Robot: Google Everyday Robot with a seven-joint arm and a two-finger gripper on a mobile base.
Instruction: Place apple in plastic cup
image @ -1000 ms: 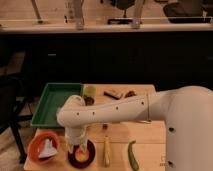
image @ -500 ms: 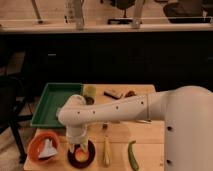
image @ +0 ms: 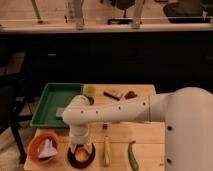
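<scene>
The apple, small, round and orange-yellow, sits in a small dark round cup at the table's front left. My gripper hangs straight down from the white arm and is right on top of the apple, partly hiding it. The plastic cup, yellow-green and slightly see-through, stands upright at the back of the table, just behind the arm and beside the green tray. It is well apart from the apple.
A green tray lies at the back left. An orange bowl holding a white piece is at the front left. A long yellow vegetable and a green cucumber-like one lie right of the apple. Dark items lie at the back.
The arm and gripper stay over the apple in the dark cup. They have shifted slightly right.
</scene>
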